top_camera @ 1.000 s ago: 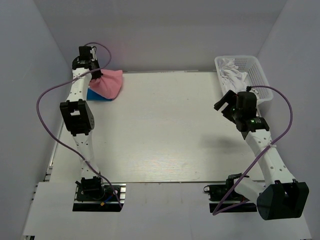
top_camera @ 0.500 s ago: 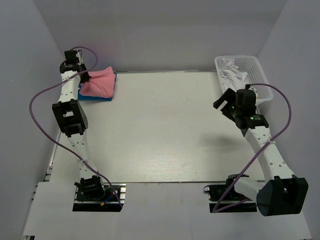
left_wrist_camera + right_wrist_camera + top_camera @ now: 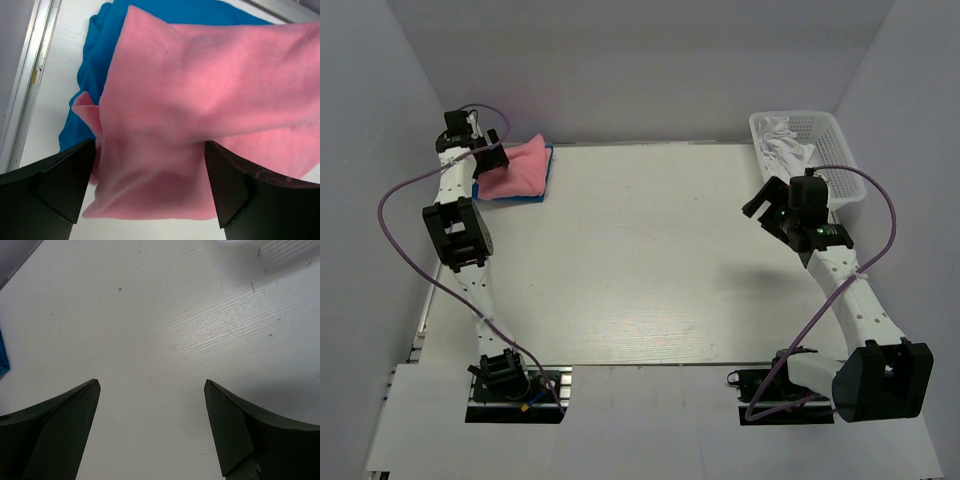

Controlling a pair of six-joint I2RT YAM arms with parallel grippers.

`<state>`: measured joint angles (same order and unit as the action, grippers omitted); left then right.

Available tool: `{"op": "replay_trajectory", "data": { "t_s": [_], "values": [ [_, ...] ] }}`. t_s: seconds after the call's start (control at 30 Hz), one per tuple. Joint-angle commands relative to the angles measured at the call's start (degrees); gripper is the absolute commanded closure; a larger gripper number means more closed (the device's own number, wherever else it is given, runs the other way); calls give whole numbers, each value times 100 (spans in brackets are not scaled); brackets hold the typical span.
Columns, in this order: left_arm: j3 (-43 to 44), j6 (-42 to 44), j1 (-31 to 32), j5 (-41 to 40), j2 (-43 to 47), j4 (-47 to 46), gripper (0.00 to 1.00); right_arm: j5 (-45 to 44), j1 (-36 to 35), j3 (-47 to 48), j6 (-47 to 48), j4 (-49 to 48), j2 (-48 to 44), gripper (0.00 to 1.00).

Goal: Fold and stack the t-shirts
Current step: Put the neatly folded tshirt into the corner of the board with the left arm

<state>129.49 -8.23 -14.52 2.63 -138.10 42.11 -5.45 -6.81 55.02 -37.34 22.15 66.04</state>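
The pink t-shirt [image 3: 210,85] lies folded on top of the blue t-shirt [image 3: 92,70], at about ten o'clock on the table [image 3: 650,260] in the top view. The left gripper [image 3: 149,160] stands over one edge of it with jaws wide apart; cloth lies between them but is not pinched. The right gripper [image 3: 150,390] (jaws also apart, nothing between) hangs over bare table near the basket [image 3: 840,150] at two o'clock. Both shirts are probably light, limp and easily rumpled. A hold on a folded edge, through all layers, seems safest.

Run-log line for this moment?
left gripper open over pink t-shirt, stacked on blue t-shirt | right gripper open, empty, above table
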Motion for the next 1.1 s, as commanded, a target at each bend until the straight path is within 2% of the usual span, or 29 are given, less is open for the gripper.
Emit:
{"op": "replay_trajectory", "data": {
  "t_s": [0.0,0.17,0.27,0.3,0.43,0.57,0.77,1.07],
  "values": [
    [252,-196,-7,-122,652,-114,0,167,-4,289,-1,-237,23,10],
    [286,-828,-7,-1299,978,-19,0,220,22,298,34,-290,67,10],
    [287,-829,-7,-1371,1180,-18,0,307,4,281,69,-299,76,10],
    [218,-829,-7,-1223,1259,-123,0,291,-13,272,87,-308,119,10],
    [-256,-733,63,619,1654,-615,0,361,13,307,113,-308,225,10],
    [-310,-679,125,1738,1542,-739,0,396,13,316,122,-317,295,10],
    [85,-847,125,1854,654,-694,0,273,21,395,166,-256,357,10],
    [286,-1330,2,2268,-532,-1722,0,115,4,702,210,-44,752,10]
  ]
}}
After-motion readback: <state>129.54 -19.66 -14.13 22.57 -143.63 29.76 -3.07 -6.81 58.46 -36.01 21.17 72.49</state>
